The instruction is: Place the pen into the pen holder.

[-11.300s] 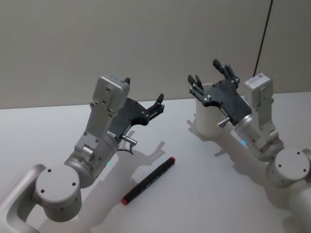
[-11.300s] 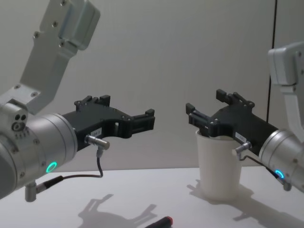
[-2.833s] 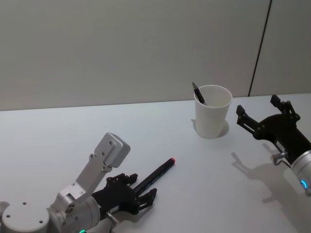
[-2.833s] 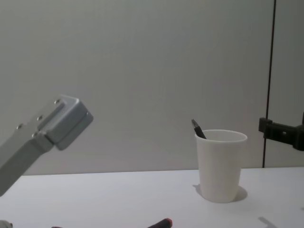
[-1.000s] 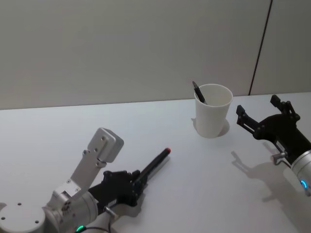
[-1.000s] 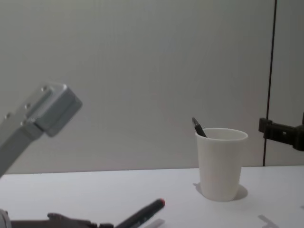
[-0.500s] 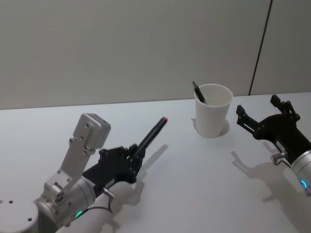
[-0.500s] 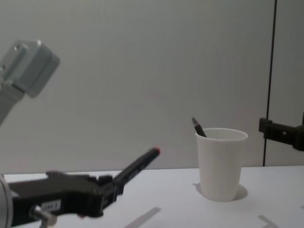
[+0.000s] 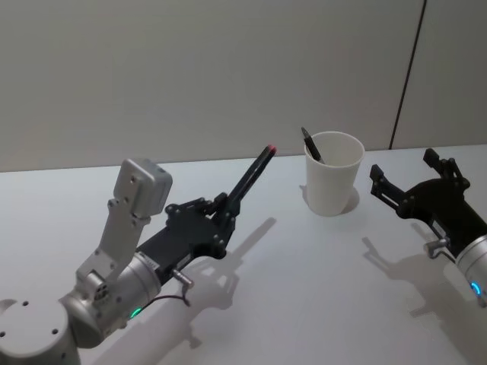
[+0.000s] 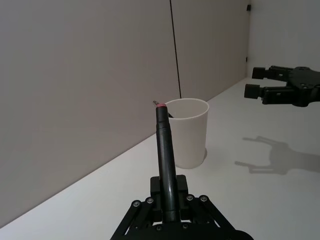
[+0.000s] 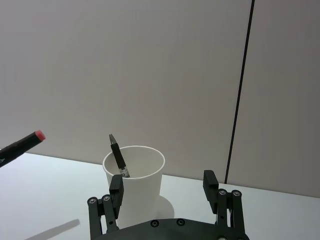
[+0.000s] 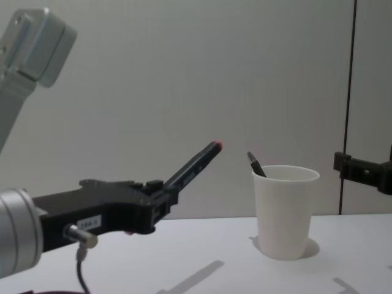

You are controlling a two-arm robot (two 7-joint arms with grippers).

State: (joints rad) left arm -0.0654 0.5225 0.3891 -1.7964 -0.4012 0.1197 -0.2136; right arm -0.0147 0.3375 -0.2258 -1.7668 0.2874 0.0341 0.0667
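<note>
The pen (image 9: 249, 179), black with a red tip, slants up off the table toward the pen holder, and my left gripper (image 9: 221, 214) is shut on its lower end. In the chest view the pen (image 12: 195, 162) points up and right from the left gripper (image 12: 160, 196), its tip higher than the cup's rim and still left of it. The pen holder (image 9: 331, 186), a white paper cup (image 12: 285, 214), stands upright at the back right with a dark pen (image 9: 310, 146) leaning inside it. My right gripper (image 9: 405, 167) hovers open to the right of the cup.
The white table (image 9: 304, 289) runs up to a plain wall close behind the cup. A dark vertical seam (image 9: 407, 72) marks the wall at the right. The tabletop between the two arms is bare.
My left gripper has lifted the pen higher and carried it forward and right, closer to the cup. The right arm has moved away from the cup.
</note>
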